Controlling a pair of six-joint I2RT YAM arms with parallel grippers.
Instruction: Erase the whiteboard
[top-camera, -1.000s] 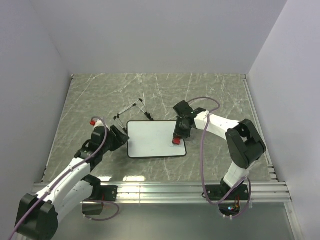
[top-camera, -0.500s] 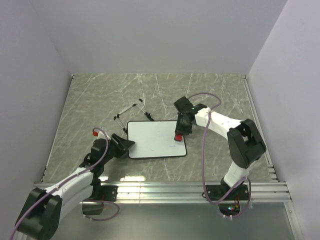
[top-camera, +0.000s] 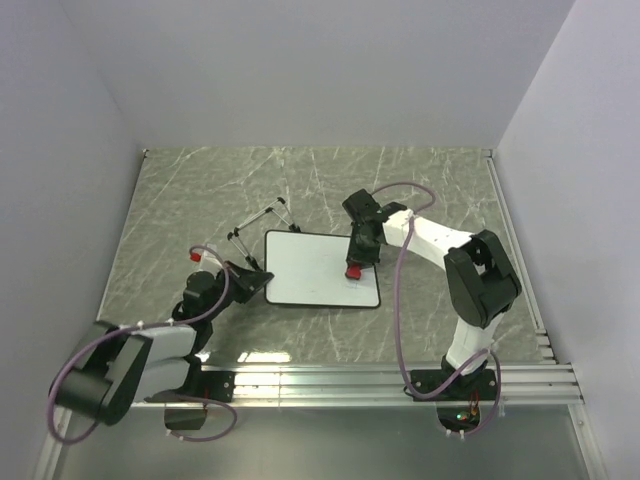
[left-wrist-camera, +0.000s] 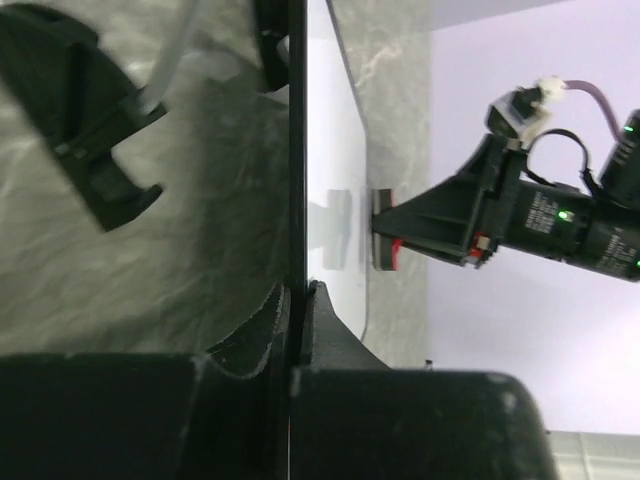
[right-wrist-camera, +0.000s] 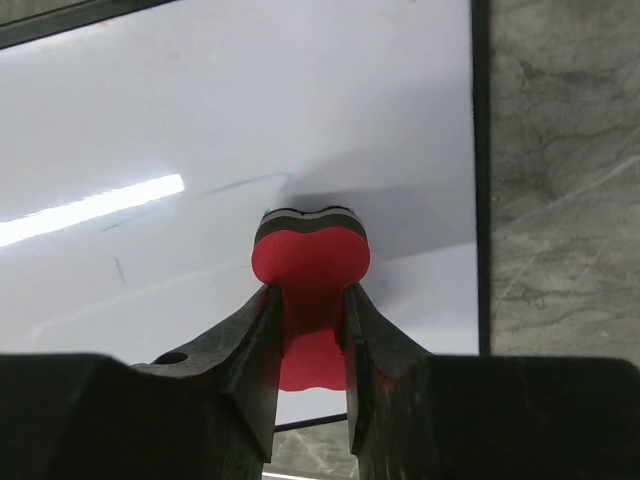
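Top view: table (top-camera: 180, 200), grey-green marbled slab, pale walls on 3 sides, metal rails (top-camera: 330, 380) along the near edge. Board (top-camera: 322, 268) lies flat at mid-table, white face up, long axis left to right and turned slightly off square. Wire stand (top-camera: 262, 220) sprawls just beside its far-left corner. Left gripper (top-camera: 262, 283) meets the board's left edge near the near corner. Right gripper (top-camera: 356, 262) stands over the board's right part with a red eraser (top-camera: 353, 271) under it. Left wrist view: board (left-wrist-camera: 335, 150) seen edge-on, its black frame running up the picture; left gripper (left-wrist-camera: 298, 295) has its jaws pinched together on that frame. Beyond, eraser (left-wrist-camera: 390, 255) sits just off the white face, carried by the right gripper (left-wrist-camera: 385, 228). Right wrist view: right gripper (right-wrist-camera: 312, 320) has its jaws clamped on the eraser (right-wrist-camera: 310, 265), which is just above the board (right-wrist-camera: 200, 120). Faint strokes (right-wrist-camera: 240, 185) show just left of the eraser. Black frame (right-wrist-camera: 480, 150) bounds the board on the right, table (right-wrist-camera: 560, 200) past it.
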